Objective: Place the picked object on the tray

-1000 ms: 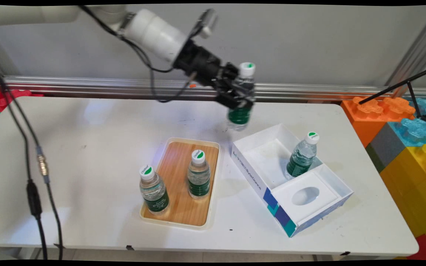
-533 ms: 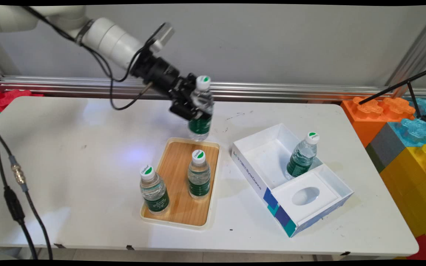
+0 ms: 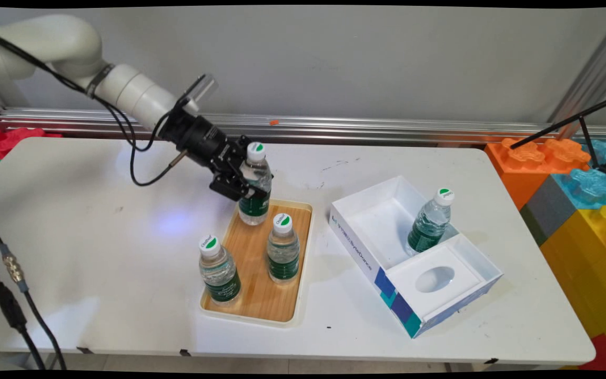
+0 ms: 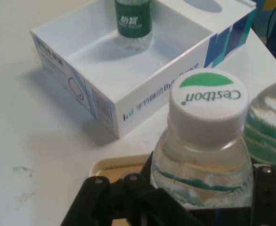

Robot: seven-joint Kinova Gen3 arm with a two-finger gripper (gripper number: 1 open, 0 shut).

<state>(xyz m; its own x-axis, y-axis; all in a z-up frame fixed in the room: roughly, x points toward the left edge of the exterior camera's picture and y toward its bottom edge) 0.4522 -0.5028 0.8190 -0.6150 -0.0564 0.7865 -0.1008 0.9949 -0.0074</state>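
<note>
Fingers (image 3: 240,184) grip one of four bottles (image 3: 254,184) (two in tray (image 3: 303,247)).

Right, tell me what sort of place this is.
Probably a robotics lab or test bench. A robot hand holds a water bottle over a wooden tray on a white table, with aluminium framing along the wall and big toy blocks alongside.

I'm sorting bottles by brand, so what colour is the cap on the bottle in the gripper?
White with a green patch, on the held bottle; clearest in the hand view.

"Cestbon" on bottle cap (image 4: 208,100); "ByteDance" on box (image 3: 362,251)
</note>
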